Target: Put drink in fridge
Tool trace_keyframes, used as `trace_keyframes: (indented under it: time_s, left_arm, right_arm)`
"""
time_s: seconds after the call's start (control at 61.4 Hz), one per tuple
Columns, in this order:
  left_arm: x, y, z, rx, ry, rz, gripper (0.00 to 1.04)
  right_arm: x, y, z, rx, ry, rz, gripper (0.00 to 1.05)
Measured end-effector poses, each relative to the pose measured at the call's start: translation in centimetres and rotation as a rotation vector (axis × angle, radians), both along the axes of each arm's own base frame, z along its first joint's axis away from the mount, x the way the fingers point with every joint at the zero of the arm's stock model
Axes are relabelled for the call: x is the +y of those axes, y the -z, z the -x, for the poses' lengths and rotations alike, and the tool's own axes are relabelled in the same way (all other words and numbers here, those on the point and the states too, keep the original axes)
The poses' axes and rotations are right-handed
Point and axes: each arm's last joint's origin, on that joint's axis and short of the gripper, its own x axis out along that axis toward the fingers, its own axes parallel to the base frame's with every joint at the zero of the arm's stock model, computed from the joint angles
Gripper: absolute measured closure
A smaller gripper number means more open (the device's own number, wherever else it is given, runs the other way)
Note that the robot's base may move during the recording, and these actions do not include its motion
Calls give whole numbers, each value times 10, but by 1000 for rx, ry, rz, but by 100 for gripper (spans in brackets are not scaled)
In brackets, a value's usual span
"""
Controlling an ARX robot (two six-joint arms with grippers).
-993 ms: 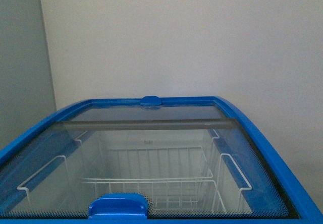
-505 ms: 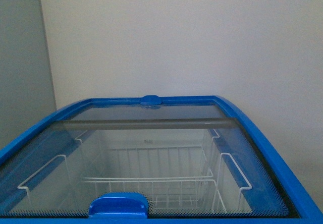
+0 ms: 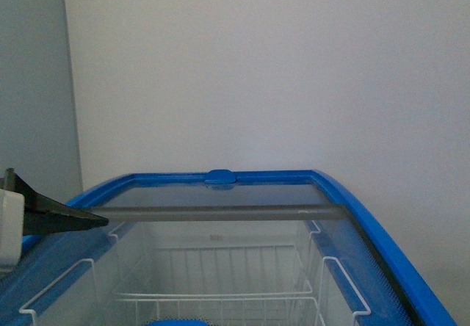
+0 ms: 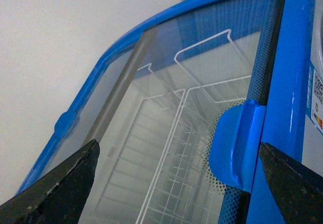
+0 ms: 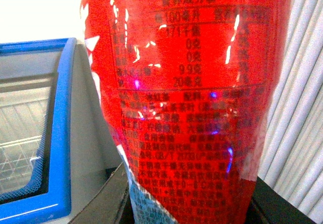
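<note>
1. Drink (image 5: 186, 82) fills the right wrist view. It is gripped between the two dark fingers of the right tool (image 5: 194, 206), which press on its red label from both sides. The cap and the liquid are out of frame.
2. The fridge (image 5: 53, 133) stands off to one side of the right tool, apart from the bottle, so the drink is outside it. A pale ribbed surface (image 5: 303, 108) lies on the tool's other side.
3. The left tool (image 4: 176, 183) is spread wide with nothing between its fingers (image 4: 65, 183).
4. Just beyond the left tool lies the glass lid (image 4: 166, 98). Its blue handle (image 4: 234, 148) sits close to one finger, against the fridge's blue rim.
5. White wire baskets (image 4: 166, 148) show through the glass, below the left tool.
6. From the front, one finger of the left tool pokes in over the fridge's left rim. Its tip is near the end of the lid's grey bar (image 3: 220, 212); whether they touch cannot be told. A plain wall (image 3: 257, 69) rises behind.
</note>
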Motion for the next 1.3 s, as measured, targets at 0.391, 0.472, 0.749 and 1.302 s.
trace_keyframes:
  time_s: [0.391,0.472,0.749,1.302]
  left_arm:
    - [-13,13,-37,22,91,-135,8]
    - [-14,15,-43,14,90,-149,8]
    - [-23,17,-59,11,101,-186,8]
    - [-53,-9,-142,-166,-79,-218,8]
  right_arm:
    - [0,0,0,0,0,0,67]
    - [0,0,0,0,0,0,67]
    - [0,0,0,0,0,0,67]
    - [0,0,0,0,-2,0,67]
